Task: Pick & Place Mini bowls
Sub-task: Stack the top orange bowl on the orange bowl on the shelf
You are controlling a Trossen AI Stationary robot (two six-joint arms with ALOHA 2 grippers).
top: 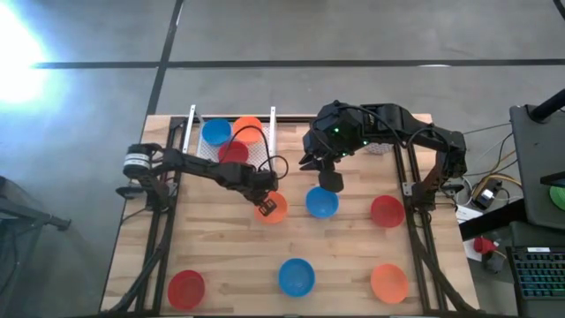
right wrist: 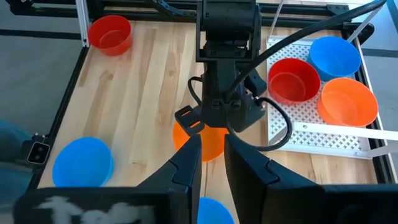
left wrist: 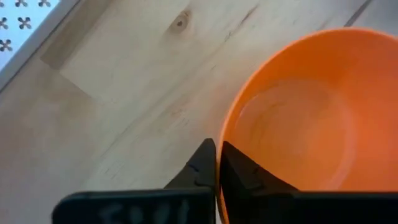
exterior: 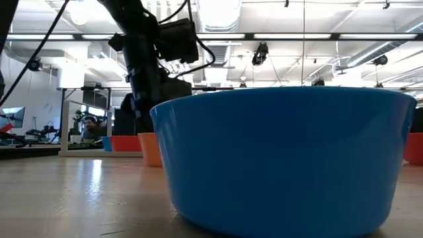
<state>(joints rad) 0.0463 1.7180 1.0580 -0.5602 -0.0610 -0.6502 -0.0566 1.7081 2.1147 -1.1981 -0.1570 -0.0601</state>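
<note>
My left gripper (top: 265, 201) reaches in from the table's left to an orange mini bowl (top: 274, 208) near the table's middle and is shut on it. My right gripper (top: 329, 183) hangs nearly shut high above a blue mini bowl (top: 322, 204) and touches nothing. In the right wrist view its fingers (right wrist: 186, 163) frame the left gripper and the orange bowl (right wrist: 208, 144). A blue (top: 216, 132), an orange (top: 249, 127) and a red bowl (top: 233, 152) stand in the white tray (top: 265, 146) at the far edge. My left gripper (left wrist: 217, 146) pinches the orange bowl's rim (left wrist: 221, 140) on the side toward the table's left, with one finger (left wrist: 245, 175) inside the bowl and the other (left wrist: 200, 168) outside. The fingers come from above, slanting down. The bowl stays upright, its base low at the table top (exterior: 151, 158).
Other mini bowls stand on the wooden table: red (top: 387, 211) at the right, red (top: 186, 288), blue (top: 297, 276) and orange (top: 388, 283) along the near edge. The near blue bowl (exterior: 284, 158) fills the low view. Metal frame rails run along both sides.
</note>
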